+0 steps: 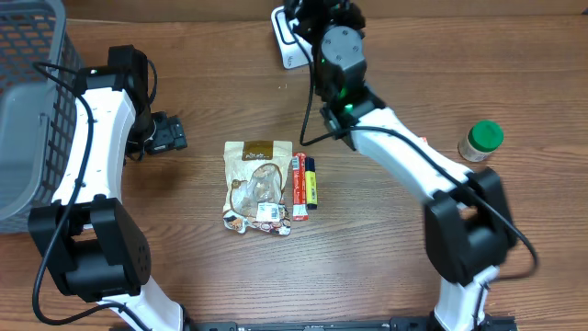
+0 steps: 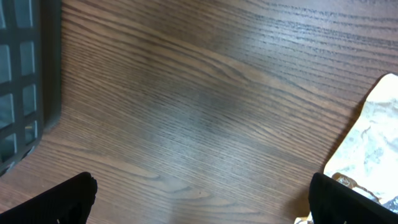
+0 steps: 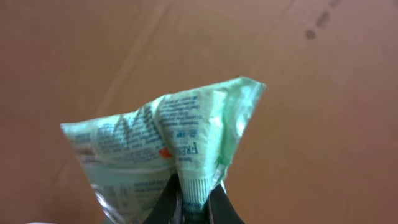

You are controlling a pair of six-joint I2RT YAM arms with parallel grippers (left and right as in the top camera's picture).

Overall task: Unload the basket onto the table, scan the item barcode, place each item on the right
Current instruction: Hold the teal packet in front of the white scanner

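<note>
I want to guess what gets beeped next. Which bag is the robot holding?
The green bag, pinched in the right hand; the brown bag lies on the table.

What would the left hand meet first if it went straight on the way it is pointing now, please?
The left hand would probably meet the bare wooden table, between the basket and the snack packet.

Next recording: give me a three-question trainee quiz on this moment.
1. True or false: the right gripper is shut on a green packet.
2. What lies just right of the snack bag? A) a cup B) two small tubes C) a spoon
3. Fill in: the left gripper is ____.
Key: 1 true; 2 B; 3 open.
</note>
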